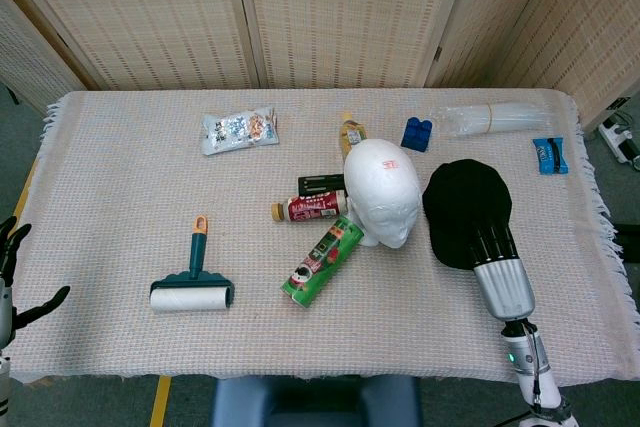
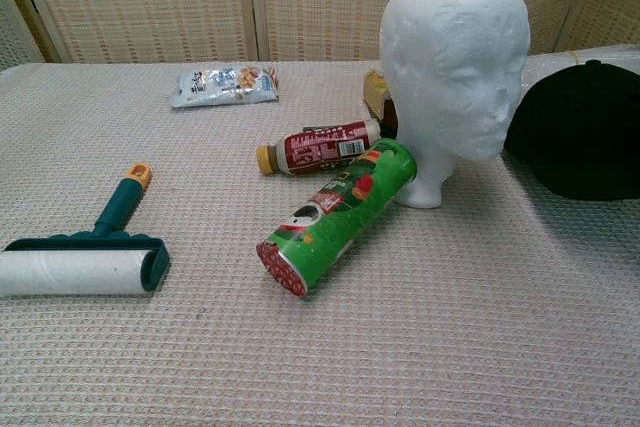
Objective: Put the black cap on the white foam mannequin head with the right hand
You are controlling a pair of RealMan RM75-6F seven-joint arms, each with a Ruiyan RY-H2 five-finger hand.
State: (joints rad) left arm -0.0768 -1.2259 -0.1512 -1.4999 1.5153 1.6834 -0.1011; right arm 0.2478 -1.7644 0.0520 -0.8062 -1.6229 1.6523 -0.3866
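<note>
The white foam mannequin head (image 1: 383,192) stands upright at the table's middle, face toward the front edge; the chest view shows it large (image 2: 455,57). Just right of it is the black cap (image 1: 465,207), close to the foam but apart from it. My right hand (image 1: 492,245) holds the cap at its near edge, dark fingers reaching onto it. In the chest view the cap (image 2: 585,127) stands raised at the right edge, and the hand is out of frame. My left hand (image 1: 12,287) hangs off the table's left edge, fingers apart and holding nothing.
A green snack can (image 1: 323,262) and a red bottle (image 1: 312,209) lie against the mannequin's left side. A lint roller (image 1: 192,282) lies front left, a snack bag (image 1: 238,130) at the back. A blue block (image 1: 417,133), clear bag (image 1: 495,117) and blue packet (image 1: 549,155) sit back right.
</note>
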